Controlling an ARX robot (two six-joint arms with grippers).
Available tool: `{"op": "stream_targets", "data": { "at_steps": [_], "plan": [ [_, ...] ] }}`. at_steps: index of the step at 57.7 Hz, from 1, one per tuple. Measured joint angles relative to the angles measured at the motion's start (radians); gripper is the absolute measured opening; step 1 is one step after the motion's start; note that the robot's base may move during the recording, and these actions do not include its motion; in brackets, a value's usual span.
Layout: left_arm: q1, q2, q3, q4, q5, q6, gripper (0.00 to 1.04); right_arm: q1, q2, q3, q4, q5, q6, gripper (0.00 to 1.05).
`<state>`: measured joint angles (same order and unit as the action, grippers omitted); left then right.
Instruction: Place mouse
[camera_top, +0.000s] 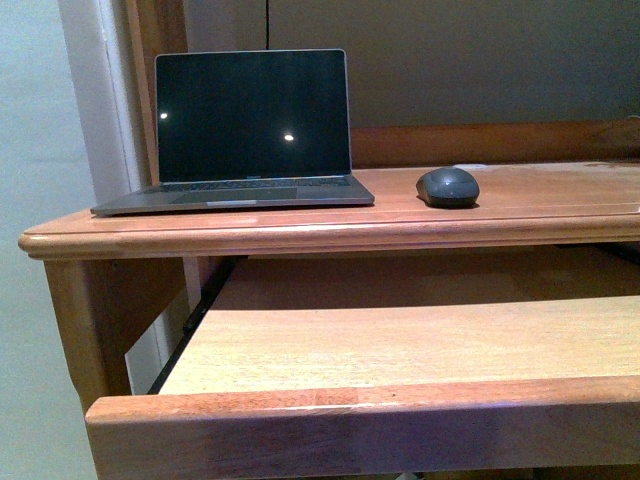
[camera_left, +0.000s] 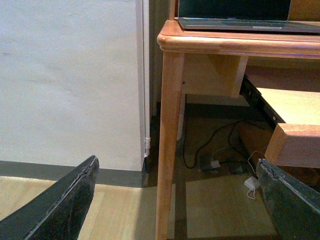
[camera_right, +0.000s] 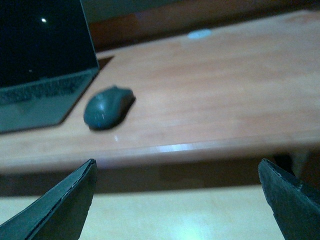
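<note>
Resting mouse (camera_top: 447, 187) on desk (camera_top: 560, 200), beside laptop (camera_top: 250, 120).

Mouse (camera_top: 447, 187): dark grey, plain, unpatterned. Laptop (camera_top: 250, 125): black screen, grey base. Desk (camera_top: 300, 238): reddish-brown wood. Pull-out shelf (camera_top: 400, 335), near: paler honey wood. Wall (camera_top: 40, 150), left: off-white.

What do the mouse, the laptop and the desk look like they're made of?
Mouse: probably matte dark grey plastic, no glare.
Laptop: likely grey metal body, glossy screen mirroring two light spots.
Desk: reddish-brown wood, grain visible, with a light varnish sheen.
</note>
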<state>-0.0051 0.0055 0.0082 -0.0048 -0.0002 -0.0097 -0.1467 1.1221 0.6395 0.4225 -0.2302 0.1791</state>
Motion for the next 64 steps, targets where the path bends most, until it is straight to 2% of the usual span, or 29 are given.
{"op": "stream_targets", "data": {
  "at_steps": [9,18,24,28,35,41,50,64],
  "plan": [
    [0.0,0.0,0.0,0.0,0.0,0.0,0.97,-0.098,-0.174,-0.225,-0.048,-0.121,-0.058,0.97],
    [0.0,0.0,0.0,0.0,0.0,0.0,0.97,-0.095,-0.282,-0.373,-0.083,-0.142,-0.132,0.97],
    [0.0,0.0,0.0,0.0,0.0,0.0,0.97,-0.037,-0.293,-0.454,-0.041,-0.087,-0.168,0.97],
    [0.0,0.0,0.0,0.0,0.0,0.0,0.97,0.035,-0.264,-0.492,0.014,-0.029,-0.174,0.97],
    [0.0,0.0,0.0,0.0,0.0,0.0,0.97,0.214,-0.071,-0.491,0.24,0.125,-0.174,0.97],
    [0.0,0.0,0.0,0.0,0.0,0.0,0.97,0.311,0.135,-0.433,0.376,0.211,-0.169,0.97],
    [0.0,-0.001,0.0,0.0,0.0,0.0,0.97,0.362,0.294,-0.339,0.436,0.279,-0.167,0.97],
    [0.0,-0.001,0.0,0.0,0.0,0.0,0.97,0.414,0.454,-0.164,0.431,0.353,-0.166,0.97]
  ]
}}
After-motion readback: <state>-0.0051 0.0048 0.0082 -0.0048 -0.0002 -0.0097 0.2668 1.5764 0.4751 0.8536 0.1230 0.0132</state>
